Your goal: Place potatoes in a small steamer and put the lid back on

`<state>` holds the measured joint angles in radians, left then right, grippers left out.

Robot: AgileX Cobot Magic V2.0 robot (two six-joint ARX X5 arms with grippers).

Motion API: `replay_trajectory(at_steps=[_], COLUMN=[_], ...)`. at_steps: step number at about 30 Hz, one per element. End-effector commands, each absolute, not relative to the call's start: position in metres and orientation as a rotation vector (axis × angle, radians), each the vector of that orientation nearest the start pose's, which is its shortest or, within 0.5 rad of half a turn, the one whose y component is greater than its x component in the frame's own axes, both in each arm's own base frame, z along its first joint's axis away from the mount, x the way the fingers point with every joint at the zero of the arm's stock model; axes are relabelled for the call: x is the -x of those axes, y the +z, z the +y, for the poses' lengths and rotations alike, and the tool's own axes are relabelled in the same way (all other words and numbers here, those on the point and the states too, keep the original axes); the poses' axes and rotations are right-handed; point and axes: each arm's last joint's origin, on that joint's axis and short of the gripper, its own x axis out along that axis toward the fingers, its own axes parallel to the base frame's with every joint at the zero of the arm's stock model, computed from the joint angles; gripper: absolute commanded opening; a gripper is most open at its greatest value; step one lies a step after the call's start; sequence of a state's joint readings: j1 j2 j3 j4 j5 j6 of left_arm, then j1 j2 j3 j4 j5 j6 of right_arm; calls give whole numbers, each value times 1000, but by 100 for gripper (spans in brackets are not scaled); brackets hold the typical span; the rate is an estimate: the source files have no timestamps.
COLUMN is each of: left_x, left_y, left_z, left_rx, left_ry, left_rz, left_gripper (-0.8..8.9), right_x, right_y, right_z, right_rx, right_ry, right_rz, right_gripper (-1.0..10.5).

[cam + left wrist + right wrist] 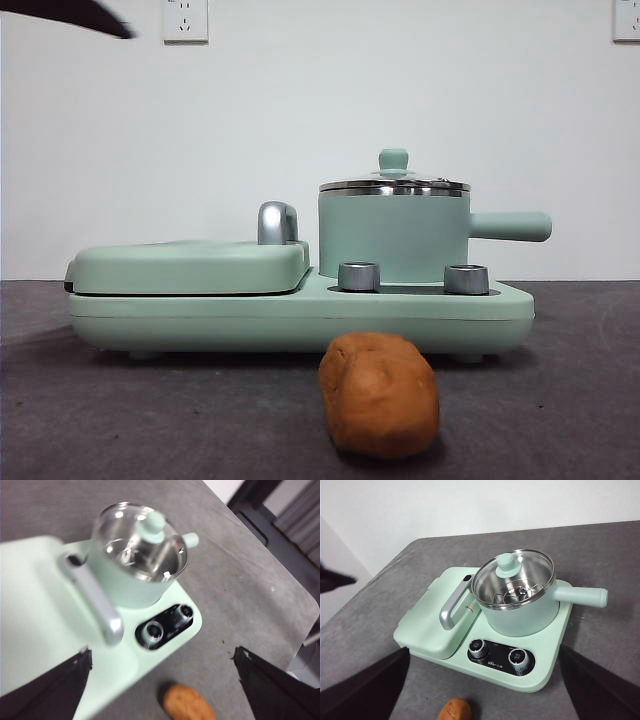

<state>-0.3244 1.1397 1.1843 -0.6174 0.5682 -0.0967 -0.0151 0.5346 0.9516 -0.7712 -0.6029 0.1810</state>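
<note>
Trouble could start with the lid, which sits closed on the small steamer just right of centre in the front view, knob up, glass showing the steel rack inside. Until it comes off, the potatoes, one orange-brown lump lying on the counter at the bottom centre, in front of the two dials, have nowhere to go.

My left fingers hang spread wide above the appliance, the lump showing between them at the lower edge of that wrist picture. My right fingers are spread as well, held high with the whole cooker in view between them. Neither touches anything.

Risks as I judge them: the knob is small and smooth, so a pinch off its centre could slip and drop the glass lid on the rim. A sideways tug might drag the pot by its long handle off its seat. The lump is rounded, so it may roll from a poor grip or catch on the steel rim. The chrome handle of the grill cover stands just beside the pot and could snag an arm.
</note>
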Motion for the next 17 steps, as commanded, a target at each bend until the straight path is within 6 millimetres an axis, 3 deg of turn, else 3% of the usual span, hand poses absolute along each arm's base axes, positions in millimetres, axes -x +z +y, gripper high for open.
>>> replay_trajectory(at_steps=[1,10,17], left_x=[-244,-330,-372], left_y=[372,361,329], left_z=[-109,-181,-228], left_rx=[102,10,-114], left_ry=[-893,-923,-937], left_rz=[625,665,665], left_gripper=[465,465,465], right_x=[-78,-78,-78], right_y=[365,365,365], right_z=[15,16,16], right_rx=[-269,-274,-274], right_ry=[562,592,592], right_rz=[377,378,379], right_gripper=[475,475,475])
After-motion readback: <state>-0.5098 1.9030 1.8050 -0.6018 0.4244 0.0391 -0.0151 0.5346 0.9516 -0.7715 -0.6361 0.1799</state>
